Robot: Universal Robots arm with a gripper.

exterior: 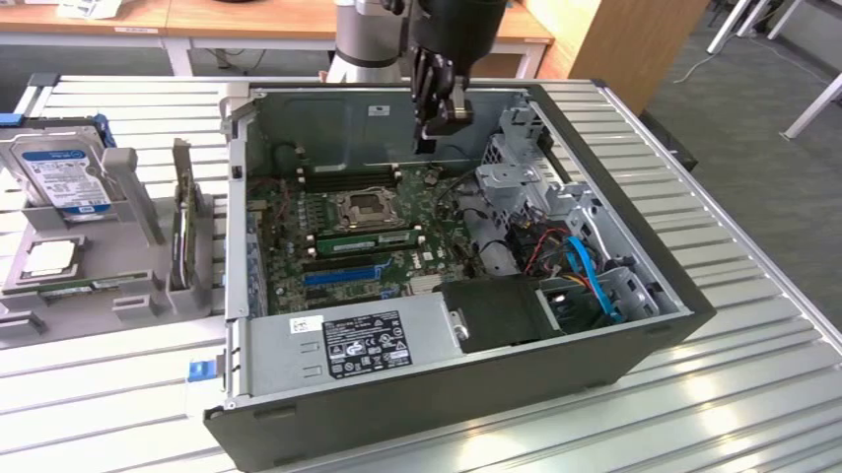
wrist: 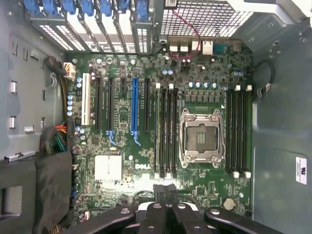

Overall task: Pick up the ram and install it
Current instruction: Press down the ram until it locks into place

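Ram point(exterior: 367, 239) sat upright on the motherboard point(exterior: 292, 258) beside the socket point(exterior: 365, 207), probably light, stiff, fragile, best pinched by its long edges; gripper point(exterior: 429, 146) hovered above, fingers point(wrist: 159, 194) clenched empty.

An open computer case point(exterior: 618, 345) is lying on the slatted desk point(exterior: 750, 276), its motherboard point(exterior: 292, 246) facing up. A hard drive point(exterior: 59, 172) is standing at the exterior view's left, in a gray holder point(exterior: 138, 197).

Green across the board point(wrist: 195, 190) and the ram point(exterior: 366, 239) (black chips along it). Blue slot point(wrist: 134, 109), white slot point(wrist: 87, 100), black gripper point(wrist: 165, 189). Grey over the case point(wrist: 278, 136), silver round the socket point(wrist: 200, 139). Blue-and-white label on the drive point(exterior: 66, 177).
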